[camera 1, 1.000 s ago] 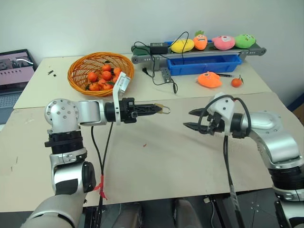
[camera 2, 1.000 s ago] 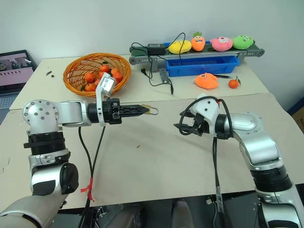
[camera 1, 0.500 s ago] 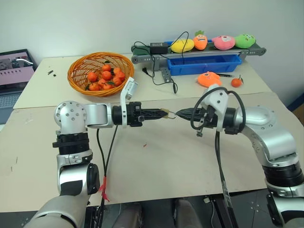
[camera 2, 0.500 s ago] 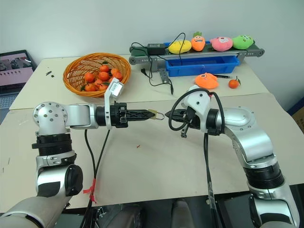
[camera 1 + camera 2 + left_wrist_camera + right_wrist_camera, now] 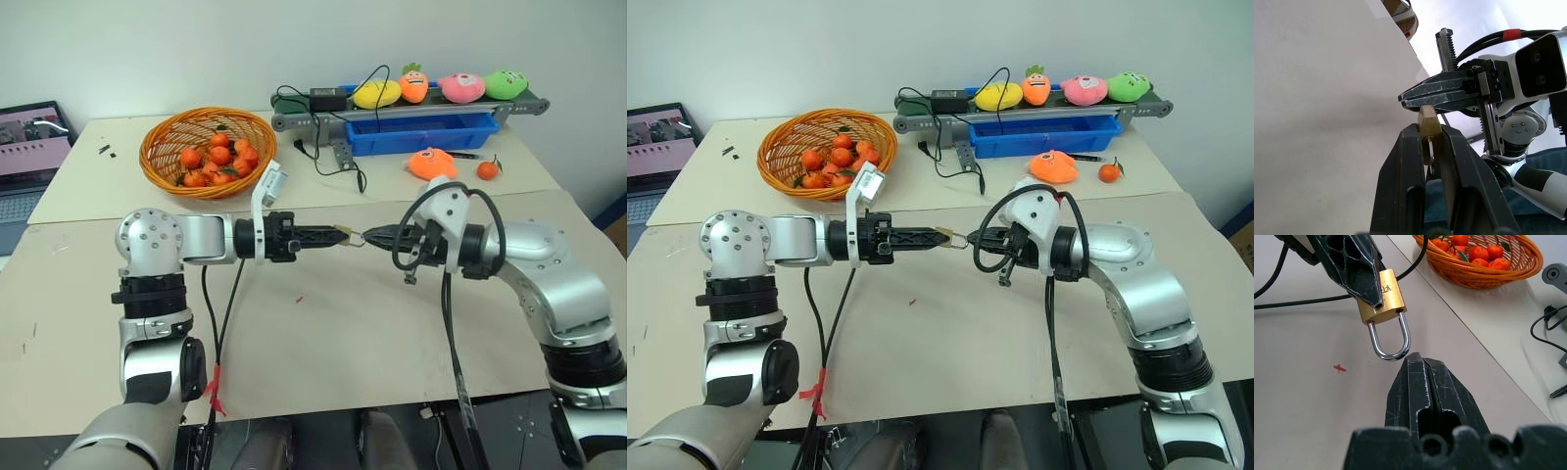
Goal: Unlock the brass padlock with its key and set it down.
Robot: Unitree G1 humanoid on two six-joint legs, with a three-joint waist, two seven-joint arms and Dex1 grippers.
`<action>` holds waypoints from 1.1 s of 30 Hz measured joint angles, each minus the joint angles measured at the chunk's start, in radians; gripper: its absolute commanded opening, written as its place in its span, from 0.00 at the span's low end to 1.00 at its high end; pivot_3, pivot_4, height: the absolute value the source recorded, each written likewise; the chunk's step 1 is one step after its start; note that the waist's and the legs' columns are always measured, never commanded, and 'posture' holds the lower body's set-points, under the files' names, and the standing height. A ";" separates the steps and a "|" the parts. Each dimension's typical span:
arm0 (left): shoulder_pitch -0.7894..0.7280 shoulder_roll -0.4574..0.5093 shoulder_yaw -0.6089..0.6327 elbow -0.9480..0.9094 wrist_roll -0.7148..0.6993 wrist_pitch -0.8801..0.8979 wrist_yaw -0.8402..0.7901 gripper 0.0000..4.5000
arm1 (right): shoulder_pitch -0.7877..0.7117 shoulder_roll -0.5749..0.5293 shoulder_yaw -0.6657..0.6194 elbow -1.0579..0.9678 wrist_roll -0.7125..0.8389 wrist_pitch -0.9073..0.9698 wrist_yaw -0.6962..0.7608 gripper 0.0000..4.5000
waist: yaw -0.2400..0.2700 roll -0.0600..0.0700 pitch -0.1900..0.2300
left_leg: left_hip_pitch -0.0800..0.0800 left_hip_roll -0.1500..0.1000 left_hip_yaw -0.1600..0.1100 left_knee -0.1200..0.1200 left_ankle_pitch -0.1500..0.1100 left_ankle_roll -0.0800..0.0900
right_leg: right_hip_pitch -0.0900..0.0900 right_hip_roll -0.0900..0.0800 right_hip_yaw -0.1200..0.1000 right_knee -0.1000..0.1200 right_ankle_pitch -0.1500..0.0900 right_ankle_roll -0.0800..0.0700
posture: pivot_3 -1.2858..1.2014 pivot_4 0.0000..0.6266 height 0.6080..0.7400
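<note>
The brass padlock (image 5: 343, 233) hangs in mid-air over the table, its body pinched by my left gripper (image 5: 333, 235), which is shut on it and points to the right. In the right wrist view the padlock (image 5: 1383, 296) shows its silver shackle (image 5: 1393, 345) closed and whole. My right gripper (image 5: 370, 236) faces it from the right, shut, with its tips right at the shackle's bend and nothing visible between the fingers (image 5: 1444, 391). In the left wrist view the padlock (image 5: 1428, 122) sits between my left fingers (image 5: 1403, 181). The key is hidden.
An orange wicker basket (image 5: 206, 114) of small orange fruits stands at the back left. At the back right are a conveyor (image 5: 294, 119) carrying plush toys, a blue tray (image 5: 421, 134), black cables (image 5: 333, 157), an orange plush (image 5: 431, 164) and a loose fruit (image 5: 488, 169). A laptop (image 5: 29, 147) is far left.
My right gripper was open and apart from the padlock; it has moved left up to the shackle and shut. Over the last half second almost nothing has moved.
</note>
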 measured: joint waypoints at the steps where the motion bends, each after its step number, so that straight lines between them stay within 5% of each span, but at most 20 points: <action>1: 0.000 0.000 -0.005 0.000 0.000 0.000 -0.003 0.00 | 0.000 -0.001 0.000 0.002 0.000 -0.002 0.003 0.02 | 0.000 0.000 0.000 | 0.000 0.000 0.000 0.000 0.000 0.000 | 0.000 0.000 0.000 0.000 0.000 0.000 | 0.52 0.24 1.00; 33: 0.026 0.033 -0.082 -0.011 0.060 -0.051 -0.081 0.00 | -0.013 -0.068 -0.011 -0.050 0.122 0.092 0.019 0.02 | 0.000 0.000 0.000 | 0.000 0.000 0.000 0.000 0.000 0.000 | 0.000 0.000 0.000 0.000 0.000 0.000 | 0.52 0.24 1.00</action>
